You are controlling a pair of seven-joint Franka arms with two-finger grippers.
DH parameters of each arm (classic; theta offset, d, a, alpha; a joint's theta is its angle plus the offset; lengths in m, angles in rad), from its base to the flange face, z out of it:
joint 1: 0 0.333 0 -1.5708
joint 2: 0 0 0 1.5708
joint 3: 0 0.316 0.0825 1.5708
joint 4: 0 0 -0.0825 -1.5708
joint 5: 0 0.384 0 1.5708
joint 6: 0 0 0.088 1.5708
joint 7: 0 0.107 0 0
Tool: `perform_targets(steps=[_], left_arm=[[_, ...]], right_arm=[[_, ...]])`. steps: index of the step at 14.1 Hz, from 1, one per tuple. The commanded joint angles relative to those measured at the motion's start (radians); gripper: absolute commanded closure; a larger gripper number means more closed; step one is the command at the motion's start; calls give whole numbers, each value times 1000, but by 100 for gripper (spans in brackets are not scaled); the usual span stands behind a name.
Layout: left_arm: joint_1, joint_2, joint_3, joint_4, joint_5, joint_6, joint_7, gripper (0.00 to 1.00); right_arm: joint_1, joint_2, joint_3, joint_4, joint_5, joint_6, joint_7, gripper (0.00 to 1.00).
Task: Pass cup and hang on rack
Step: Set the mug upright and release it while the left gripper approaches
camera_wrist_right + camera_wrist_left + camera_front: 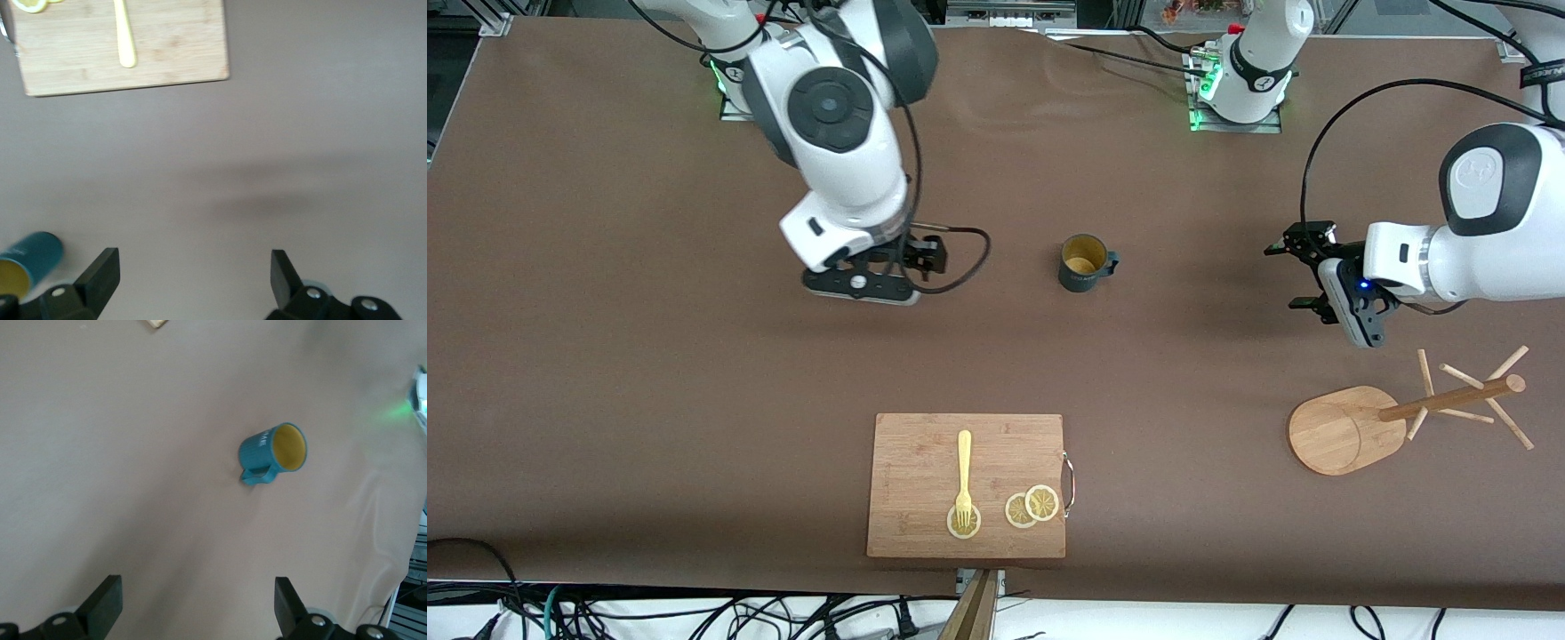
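Two grippers hang above the brown table (605, 373), both empty, and the teal mug (1083, 264) stands upright between them with its yellow-ochre inside showing. Its loop handle points to about three o'clock in the front view, toward the left arm's end of the table.

The right gripper (871, 283) is over bare table; the mug lies at about three o'clock from it in the front view. Its fingers are spread wide apart in the right wrist view, with nothing between them, and the mug (28, 261) is just visible at the edge of that view.

The left gripper (1303, 276) is over bare table near the mug tree (1414, 418), with the mug at about nine o'clock from it in the front view. In the left wrist view its fingers are also spread wide, with the mug (273, 453) well apart from them and its handle turned roughly toward this camera.

The mug tree lies at about four o'clock from the mug, at the left arm's end and nearer the front camera. Judging from that, the right gripper looks slightly closer to the mug and the left arm is better placed to do the hanging.

A wooden cutting board (925, 524) with a yellow fork (963, 471) and lemon slices (1032, 507) sits nearer the front camera, apart from all this.
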Motion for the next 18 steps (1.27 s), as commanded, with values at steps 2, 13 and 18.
perform_targets(steps=[2,13,18], left_arm=[[7,-56,-2,-188,-134,109,241,0],[-94,54,-3,-476,-725,344,1079,0],[-163,128,-5,-525,-941,397,1347,0]], right_arm=[[4,-205,-114,-182,7,-62,-224,0],[-519,-478,128,-412,-27,-95,-568,0],[-637,-472,235,-389,-37,-95,-575,0]])
